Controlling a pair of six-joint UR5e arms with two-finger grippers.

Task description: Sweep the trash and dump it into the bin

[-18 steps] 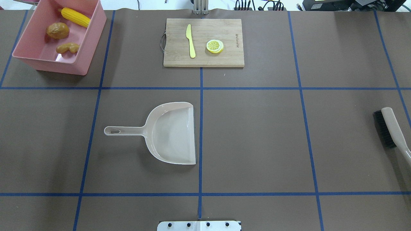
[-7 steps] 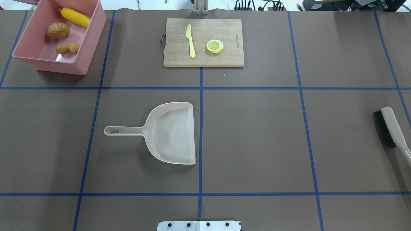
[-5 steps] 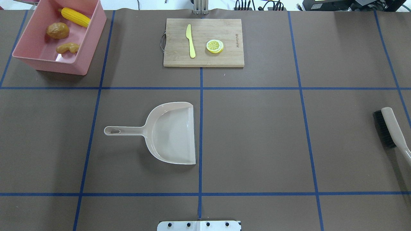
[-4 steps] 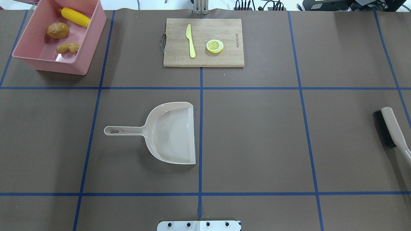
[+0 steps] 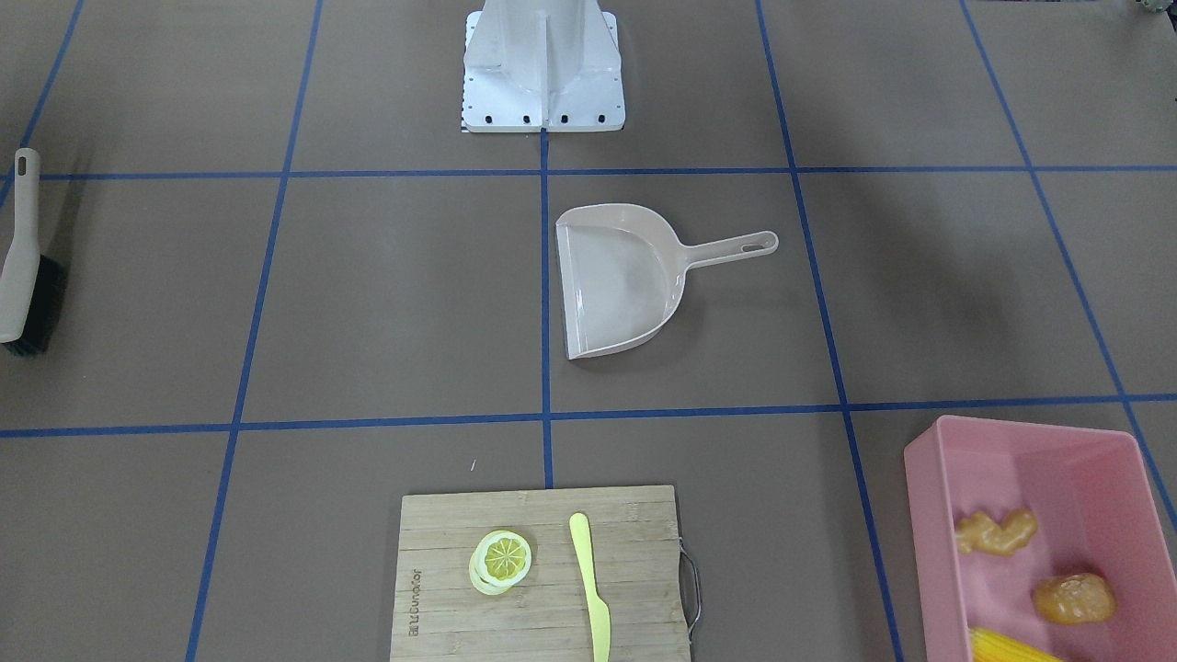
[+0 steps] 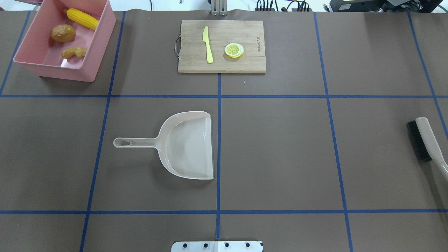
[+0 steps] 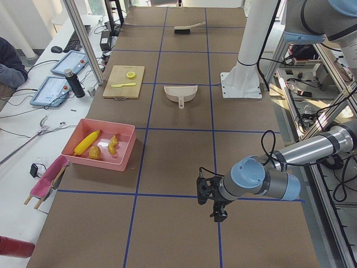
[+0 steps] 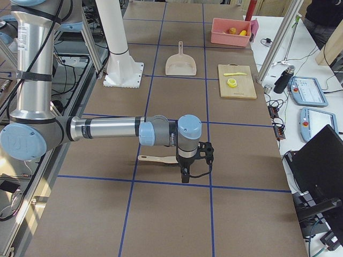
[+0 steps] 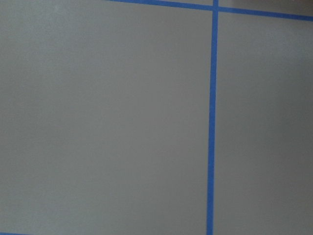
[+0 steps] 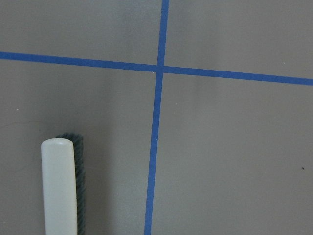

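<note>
The pink bin [image 6: 52, 70] stands at the far left corner of the table. In it lie the yellow corn cob [image 6: 82, 18], the brown potato-like lump [image 6: 63, 33] and the tan ginger-like piece [image 6: 74, 52]. The bin [image 5: 1030, 441] also shows in the front-facing view. The beige dustpan [image 6: 189, 145] lies empty mid-table. The brush [image 6: 428, 141] lies at the right edge. My left gripper [image 7: 218, 216] shows only in the exterior left view, raised over bare table. My right gripper [image 8: 185, 178] shows only in the exterior right view, beside the brush [image 8: 155, 159]. Both are open.
A wooden cutting board [image 6: 222, 63] at the far middle holds a pale yellow-green knife [image 6: 208, 44] and a lemon slice [image 6: 234, 50]. The robot base [image 5: 542, 69] stands at the near edge. Blue tape lines grid the brown table.
</note>
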